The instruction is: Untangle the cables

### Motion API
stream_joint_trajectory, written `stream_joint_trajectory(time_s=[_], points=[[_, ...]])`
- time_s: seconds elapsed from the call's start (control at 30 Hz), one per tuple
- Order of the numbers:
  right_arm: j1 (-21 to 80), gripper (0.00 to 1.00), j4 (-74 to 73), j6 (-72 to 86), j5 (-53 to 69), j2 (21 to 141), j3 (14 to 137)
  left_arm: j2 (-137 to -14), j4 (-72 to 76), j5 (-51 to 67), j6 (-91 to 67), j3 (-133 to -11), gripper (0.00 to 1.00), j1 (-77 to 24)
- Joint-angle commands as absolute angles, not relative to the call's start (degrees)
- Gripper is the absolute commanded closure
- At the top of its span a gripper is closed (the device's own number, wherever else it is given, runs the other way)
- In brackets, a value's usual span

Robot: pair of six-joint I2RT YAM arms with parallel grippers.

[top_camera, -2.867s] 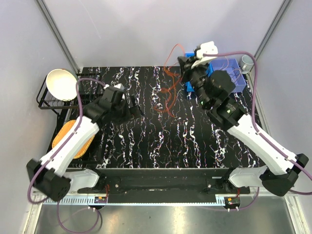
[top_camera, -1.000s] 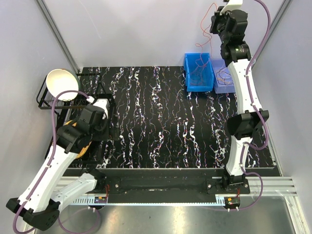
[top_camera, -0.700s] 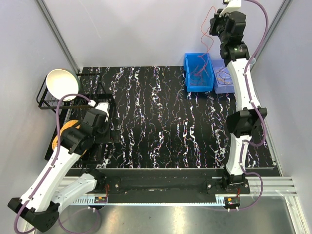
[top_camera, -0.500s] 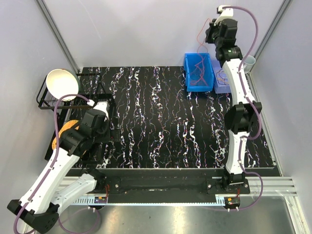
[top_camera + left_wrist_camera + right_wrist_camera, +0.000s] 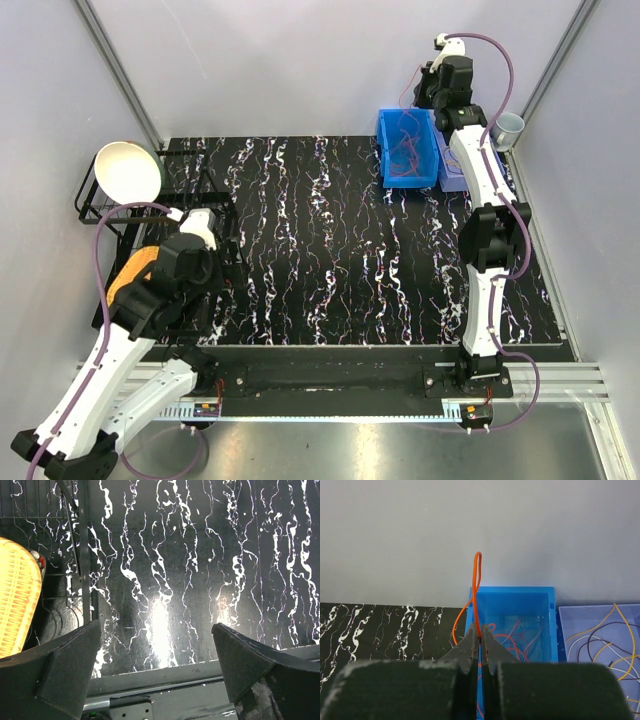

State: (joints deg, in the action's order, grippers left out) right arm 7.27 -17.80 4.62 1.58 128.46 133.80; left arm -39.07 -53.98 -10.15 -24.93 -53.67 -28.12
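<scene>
The orange cable [image 5: 477,587] stands as a narrow upright loop above the right gripper [image 5: 480,631], whose jaws are clenched on it. Its strands drop toward the blue bin [image 5: 512,592] just below, at the table's far right, beside the purple bin where the other cables [image 5: 520,639] lie heaped. The left gripper [image 5: 157,647], spread wide and empty, hangs over the near left of the table [image 5: 165,555], well apart, so the right arm is much the nearer
</scene>
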Motion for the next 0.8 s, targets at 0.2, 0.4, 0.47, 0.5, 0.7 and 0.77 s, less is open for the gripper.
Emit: stream_joint_trajectory(time_s=[0.2,0.4,0.47,0.5,0.7,0.77], points=[[7.1,1.00,-16.3,9.0,2.2,130.2,131.0,-39.3,-50.4,-11.6,-26.1,-52.9,0.04,-27.9],[6.9,1.00,-16.4,11.0,2.1,131.4,129.0,-39.6,-50.4,-11.9,-26.2,-52.8,0.04,-27.9],[7.0,0.82,-17.4,11.8,1.6,131.7,129.2,-39.6,-50.4,-12.0,-26.2,-52.8,0.04,-27.9],[7.0,0.54,-18.0,12.3,1.3,131.7,129.5,-39.6,-50.4,-12.0,-26.2,-52.8,0.04,-27.9],[6.9,0.26,-19.0,12.9,1.0,130.2,130.0,-39.5,-50.4,-12.2,-26.3,-52.8,0.04,-27.9],[6.9,0.25,-19.3,13.1,1.0,129.9,130.4,-39.6,-50.4,-12.3,-26.3,-52.7,0.04,-27.9]])
